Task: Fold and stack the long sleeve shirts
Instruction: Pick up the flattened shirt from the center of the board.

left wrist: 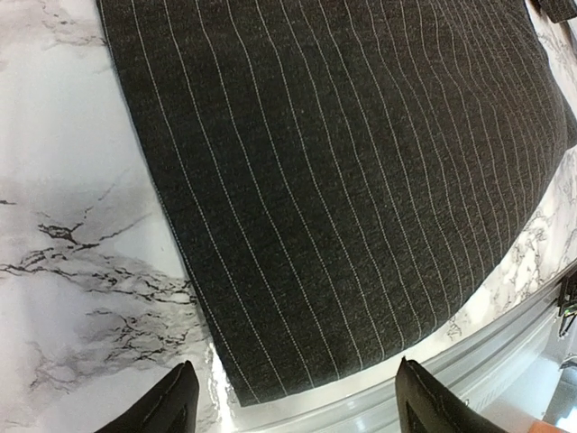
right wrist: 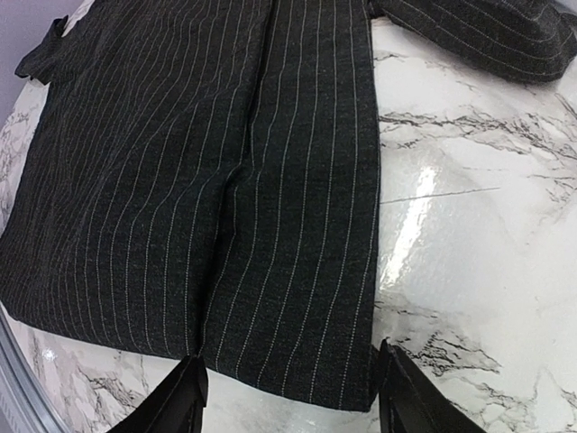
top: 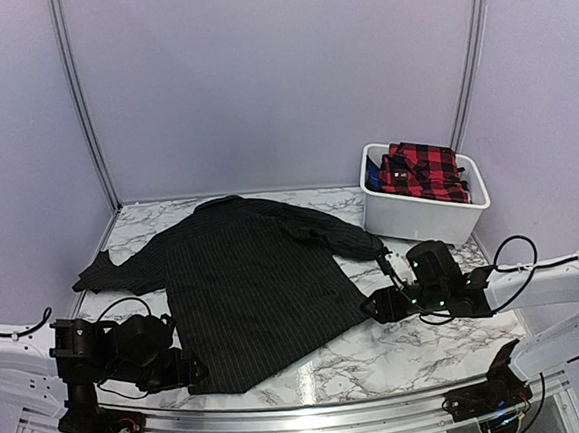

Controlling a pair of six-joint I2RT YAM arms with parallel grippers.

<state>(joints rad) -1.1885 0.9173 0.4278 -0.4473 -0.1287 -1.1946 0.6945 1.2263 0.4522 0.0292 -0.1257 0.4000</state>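
1. Marbled surface inside a pale-walled booth, both arms low at its near side.
2. Left tool gapes empty over the hem corner of the black pinstriped shirt; right tool is likewise spread and empty at the opposite edge.
3. The shirt lies spread flat; a plaid shirt sits in the white bin.
4. Likely risk: fingers pinching one layer only, or nudging the cloth, would skew the fold.
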